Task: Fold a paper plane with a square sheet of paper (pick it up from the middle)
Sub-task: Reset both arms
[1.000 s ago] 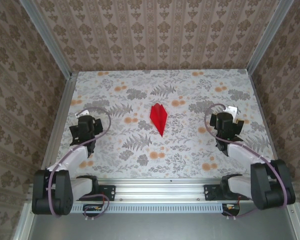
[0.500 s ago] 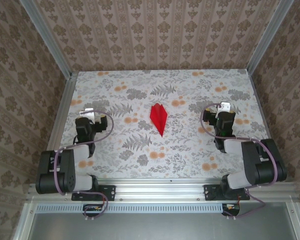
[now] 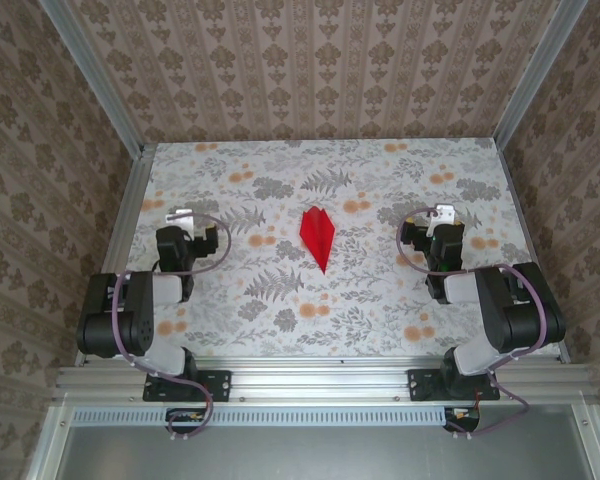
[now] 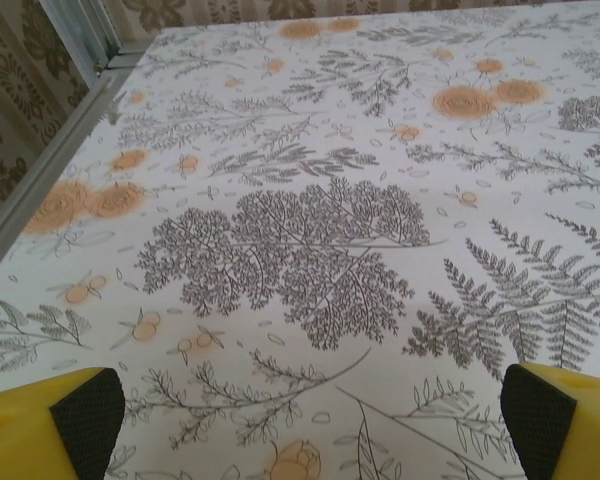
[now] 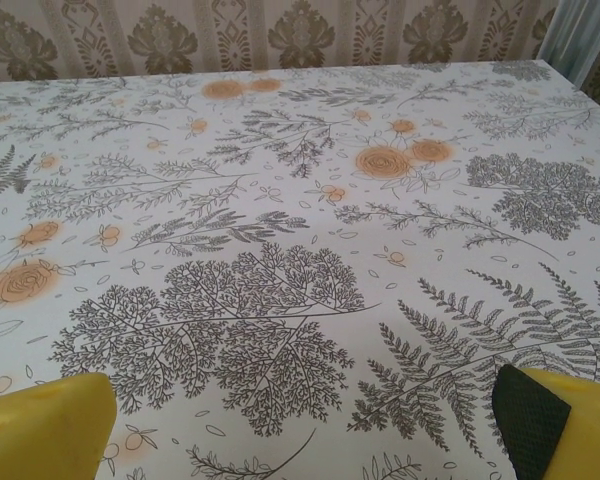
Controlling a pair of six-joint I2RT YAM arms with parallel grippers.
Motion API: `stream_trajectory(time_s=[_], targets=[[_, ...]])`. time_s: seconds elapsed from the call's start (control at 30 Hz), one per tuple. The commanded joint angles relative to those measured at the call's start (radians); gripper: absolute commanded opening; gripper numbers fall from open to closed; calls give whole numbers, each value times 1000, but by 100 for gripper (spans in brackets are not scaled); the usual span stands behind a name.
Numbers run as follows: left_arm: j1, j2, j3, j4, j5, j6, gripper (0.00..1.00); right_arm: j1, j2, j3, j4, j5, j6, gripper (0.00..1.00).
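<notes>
A slim red paper plane (image 3: 318,236) lies flat near the middle of the floral table, its point toward the near edge. My left gripper (image 3: 183,232) is folded back at the left, well apart from the plane. On the opposite side my right gripper (image 3: 441,228) is drawn back the same way. Yellow fingers (image 4: 50,425) of the left gripper (image 4: 315,425) stand wide apart with bare table between them. The right gripper (image 5: 310,425) is open too, its fingers (image 5: 45,430) at the frame's bottom corners over bare table.
Patterned walls close in the table on three sides, with metal posts (image 3: 95,75) at the back corners. A metal rail (image 3: 320,375) carrying both arm bases runs along the near edge. The table's left metal edge (image 4: 40,190) shows in the left wrist view.
Both arms have reached a little forward from their bases, the elbows rising and the grippers drawing a little toward the middle. The paper plane has not moved.
</notes>
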Motion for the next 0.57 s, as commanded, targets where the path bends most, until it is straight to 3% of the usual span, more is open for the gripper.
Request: stream_trajectory(time_s=[0.0, 0.53], targets=[[-3, 3, 17, -2, -16, 21, 100, -4, 4, 1, 35, -15, -7, 100], [-4, 5, 25, -15, -11, 24, 100, -4, 4, 0, 37, -15, -8, 100]])
